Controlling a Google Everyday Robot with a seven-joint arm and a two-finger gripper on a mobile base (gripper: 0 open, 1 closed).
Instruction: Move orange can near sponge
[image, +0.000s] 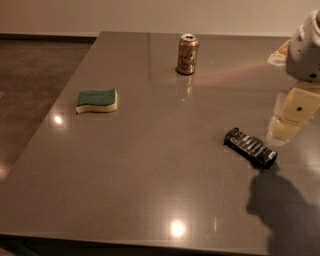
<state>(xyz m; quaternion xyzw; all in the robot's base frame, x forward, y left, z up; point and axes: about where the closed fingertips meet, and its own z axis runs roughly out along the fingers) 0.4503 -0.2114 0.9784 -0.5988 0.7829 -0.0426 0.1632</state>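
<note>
1. The sponge (97, 100) lies flat on the left of the surface (150, 180); its dark green top faces up over a pale yellow base, its edges are wavy, and nothing touches it.
2. The orange can (187, 54) stands upright toward the far edge, right of the sponge and well apart from it; its side is orange-gold with a dark logo and its top is silver; it looks undented, and likely light enough to tip if knocked high.
3. A black ribbed bar (250, 148) lies at an angle on the right, nearer the camera than the can.
4. The end effector (286, 125) hangs at the right edge, just beside the bar and well apart from the can; nothing shows in its hold; it is wide open.
5. The step in hand appears to be the approach, with the can not yet grasped; the next move calls for reaching away and leftward past the bar, closing around the can's body, then carrying it left to set it upright near the sponge.
</note>
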